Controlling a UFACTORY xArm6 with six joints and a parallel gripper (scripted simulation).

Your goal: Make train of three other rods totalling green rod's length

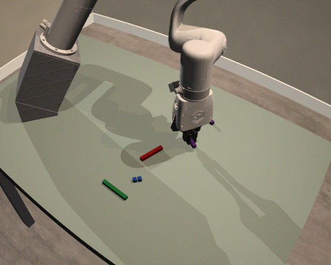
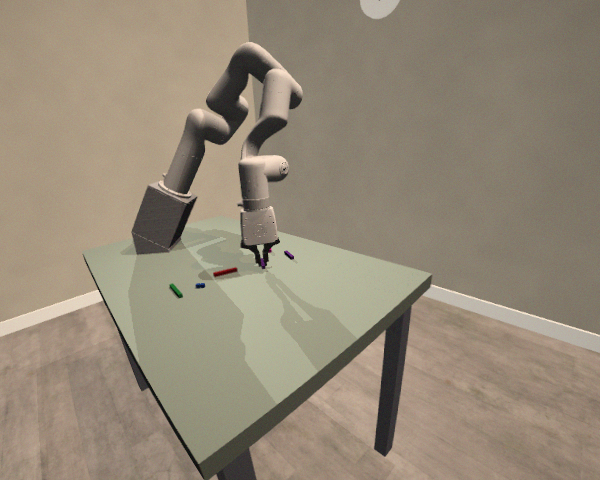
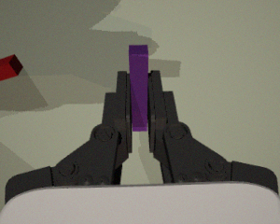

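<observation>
My gripper [image 1: 190, 140] [image 2: 262, 260] [image 3: 138, 89] is shut on a purple rod [image 1: 193, 143] [image 2: 262, 264] [image 3: 139, 100], low over the table; whether the rod touches it I cannot tell. A red rod [image 1: 151, 153] [image 2: 225, 271] [image 3: 4, 69] lies left of the gripper. Two blue rods [image 1: 134, 179] [image 1: 139, 178] [image 2: 200, 285] lie end to end with a small gap. The green rod [image 1: 114, 189] [image 2: 175, 290] lies left of them. Another purple rod [image 1: 212, 122] [image 2: 289, 254] lies behind the gripper, partly hidden in the top view. A magenta rod [image 2: 270, 250] shows just behind the fingers.
The robot's base block [image 1: 47, 77] [image 2: 161, 219] stands at the table's back left. The arm's shadows fall across the table [image 1: 262, 159] [image 2: 197, 356] and over the red rod. The gripper's body hides part of the table behind it in the top view.
</observation>
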